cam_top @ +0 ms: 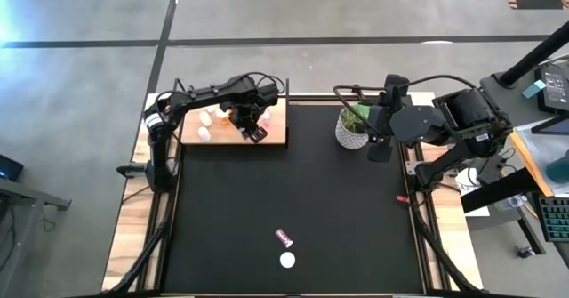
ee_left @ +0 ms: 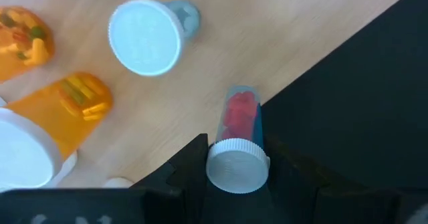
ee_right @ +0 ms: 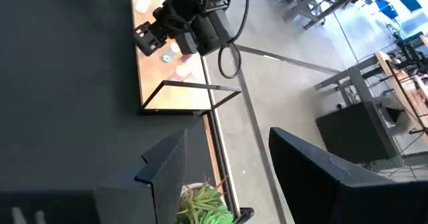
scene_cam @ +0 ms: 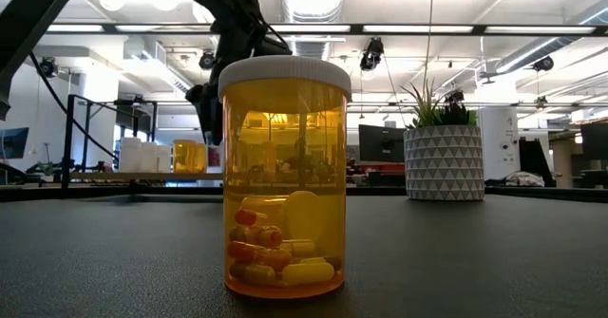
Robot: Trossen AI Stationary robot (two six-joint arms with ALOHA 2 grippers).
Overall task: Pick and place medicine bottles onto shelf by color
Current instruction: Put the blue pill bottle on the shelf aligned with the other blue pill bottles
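High view: your left arm reaches from the table's left edge across the far left corner, its left gripper down over the wooden shelf, near the shelf's front edge. Your right arm is folded back at the far right, the right gripper beside the white plant pot, clear of the bottles.

Left wrist view gives what the overhead cannot: the fingers are clamped on a red-filled bottle just below its white cap, and the bottle stands at the shelf's edge where the wood meets the black mat. You also see a white-capped bottle upright on the wood and two amber bottles with yellow and red capsules inside.

Right wrist view shows the right gripper's fingers spread apart and empty, the plant's green leaves between them.

Low view is filled by an amber bottle, white cap on, upright on the mat at the table's near side; it holds yellow, orange and red capsules to roughly a third of its height. The overhead shows it as a white cap, with a maroon bottle lying on its side just behind it. Both are well apart from the shelf.
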